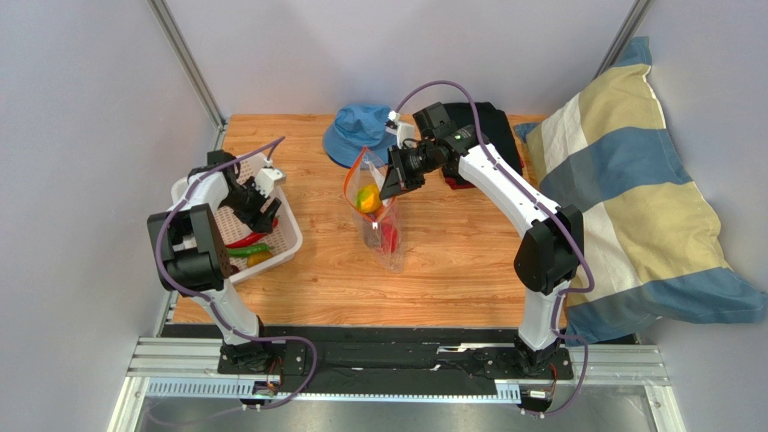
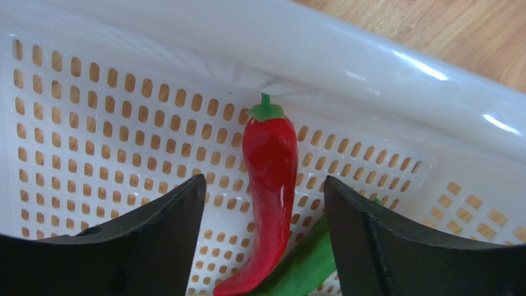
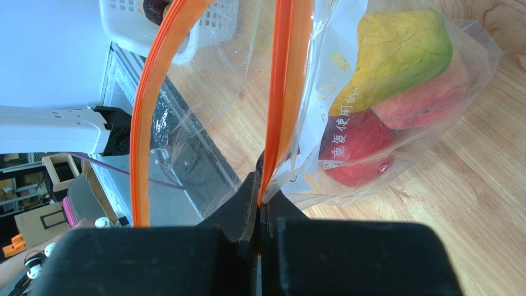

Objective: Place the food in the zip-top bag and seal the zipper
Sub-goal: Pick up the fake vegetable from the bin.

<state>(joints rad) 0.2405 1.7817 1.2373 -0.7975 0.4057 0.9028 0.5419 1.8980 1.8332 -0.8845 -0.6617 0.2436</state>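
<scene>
The clear zip-top bag (image 1: 383,225) stands mid-table with its mouth held open. My right gripper (image 1: 394,184) is shut on one side of its orange-red zipper strip (image 3: 281,92); the other side (image 3: 148,105) bows away to the left. Inside the bag lie a yellow-green piece (image 3: 395,55), a peach (image 3: 426,98) and a red apple (image 3: 355,151). My left gripper (image 2: 264,203) is open over the white mesh basket (image 1: 279,236), its fingers either side of a red chili (image 2: 268,179), not touching it. A green chili (image 2: 305,268) lies under the red one.
A blue bucket hat (image 1: 361,133) lies at the table's back behind the bag. A black and red object (image 1: 487,144) sits beside it under the right arm. A striped pillow (image 1: 631,198) fills the right side. The basket also holds a yellow piece (image 1: 258,258).
</scene>
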